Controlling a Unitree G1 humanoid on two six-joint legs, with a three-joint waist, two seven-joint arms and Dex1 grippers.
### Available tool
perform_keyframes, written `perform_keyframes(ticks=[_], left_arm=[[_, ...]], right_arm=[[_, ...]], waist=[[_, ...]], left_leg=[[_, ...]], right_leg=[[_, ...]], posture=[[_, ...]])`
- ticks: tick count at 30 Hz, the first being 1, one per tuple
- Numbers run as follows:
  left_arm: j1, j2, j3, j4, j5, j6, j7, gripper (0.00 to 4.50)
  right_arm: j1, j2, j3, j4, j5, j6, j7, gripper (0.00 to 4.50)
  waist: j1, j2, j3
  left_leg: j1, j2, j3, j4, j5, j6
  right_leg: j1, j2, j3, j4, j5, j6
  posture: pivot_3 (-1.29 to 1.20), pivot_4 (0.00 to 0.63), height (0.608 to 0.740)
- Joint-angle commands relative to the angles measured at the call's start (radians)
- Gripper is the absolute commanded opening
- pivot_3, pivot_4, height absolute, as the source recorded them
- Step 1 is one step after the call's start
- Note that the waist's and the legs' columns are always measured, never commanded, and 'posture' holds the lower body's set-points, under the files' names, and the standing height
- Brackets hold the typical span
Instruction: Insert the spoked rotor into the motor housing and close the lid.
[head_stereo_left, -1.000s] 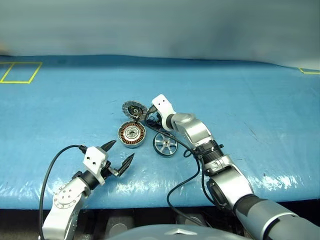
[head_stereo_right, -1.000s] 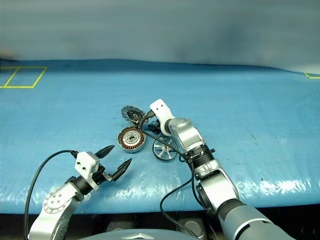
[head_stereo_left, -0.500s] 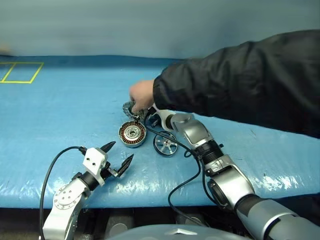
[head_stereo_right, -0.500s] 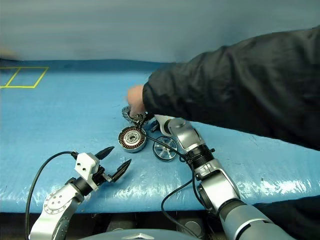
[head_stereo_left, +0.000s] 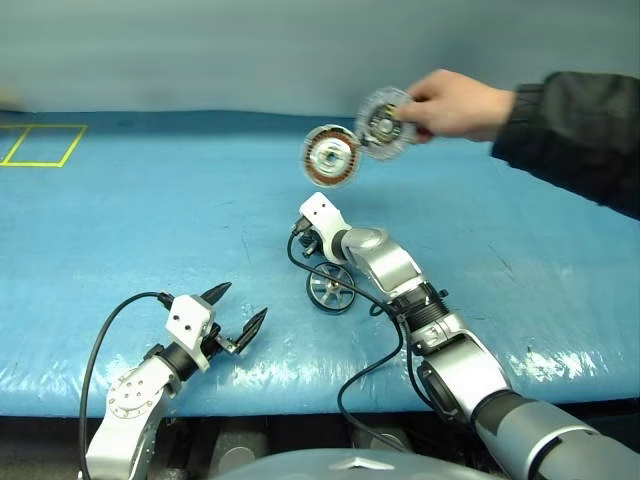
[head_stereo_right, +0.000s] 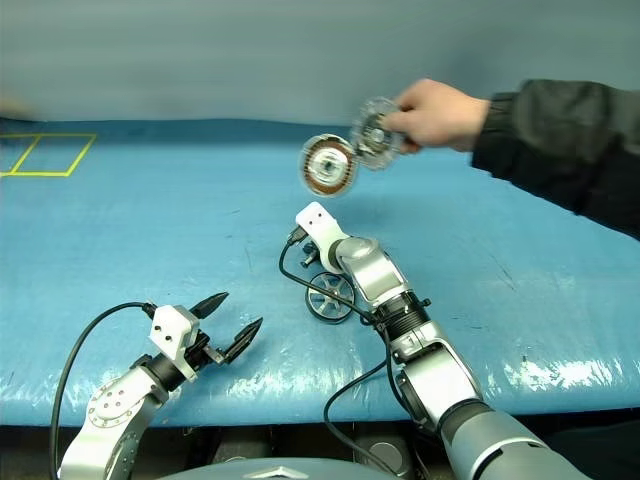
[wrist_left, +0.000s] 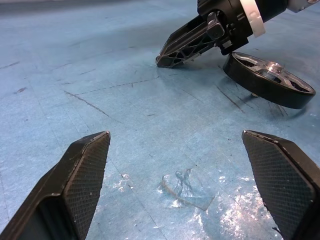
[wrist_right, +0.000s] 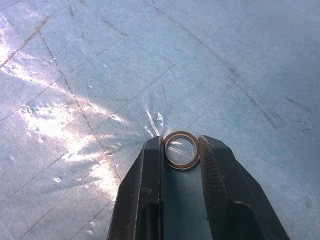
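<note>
Nearest the robot, the left gripper (head_stereo_left: 236, 313) hovers low over the blue bench (head_stereo_left: 120, 220) with its two black fingers (wrist_left: 82, 172) spread wide apart and nothing between them. Bare blue sheet lies under it, scuffed and shiny in patches.

Ahead of that gripper and off to its right lies the rotor (head_stereo_left: 331, 289), tilted on the bench, its dark rim and silver spokes plain in the left wrist view (wrist_left: 268, 79). It sits just beside the right forearm, on the near side of the right gripper (wrist_right: 180, 150), whose fingertips rest down on the sheet just beyond it.

The right gripper points down and forward, and its fingers are pinched on a small metal ring (wrist_right: 181, 149), a thin washer-like band held edgewise between the two pads just above the bench. A black cable (head_stereo_left: 365, 375) loops from that arm back toward the near edge.

Farther off, above and beyond the right gripper, a person's hand (head_stereo_left: 458, 102) in a dark sleeve (head_stereo_left: 575, 135) holds the housing (head_stereo_left: 331, 156) and lid (head_stereo_left: 384, 124) up in the air, well clear of the bench. The hand grips the lid; the housing hangs beside it, its copper windings and silver centre turned toward the robot.

At the far left corner of the bench a yellow taped rectangle (head_stereo_left: 40, 145) marks the sheet.
</note>
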Motion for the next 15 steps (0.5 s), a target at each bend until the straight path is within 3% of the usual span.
perform_keyframes(ticks=[1,8,15], left_arm=[[0.001,-0.002,-0.002,-0.012,0.0,-0.023,-0.003,4.5],[-0.001,-0.001,-0.004,-0.01,0.0,-0.023,-0.005,4.5],[-0.003,0.001,-0.003,-0.01,0.0,-0.023,-0.006,4.5]], right_arm=[[0.015,0.003,0.005,-0.019,0.003,0.025,0.01,0.65],[0.025,0.006,0.017,-0.046,0.005,0.034,0.03,0.65],[0.02,0.002,0.004,-0.102,0.015,0.053,0.039,3.02]], waist=[[0.0,0.0,0.0],[-0.001,0.0,0.0],[-0.001,0.0,0.0]], left_leg=[[0.0,0.0,0.0,0.0,0.0,0.0],[0.0,0.0,0.0,0.0,0.0,0.0],[0.0,0.0,0.0,0.0,0.0,0.0]], right_leg=[[0.0,0.0,0.0,0.0,0.0,0.0],[0.0,0.0,0.0,0.0,0.0,0.0],[0.0,0.0,0.0,0.0,0.0,0.0]], posture=[[0.0,0.15,0.74],[0.0,0.15,0.74],[0.0,0.15,0.74]])
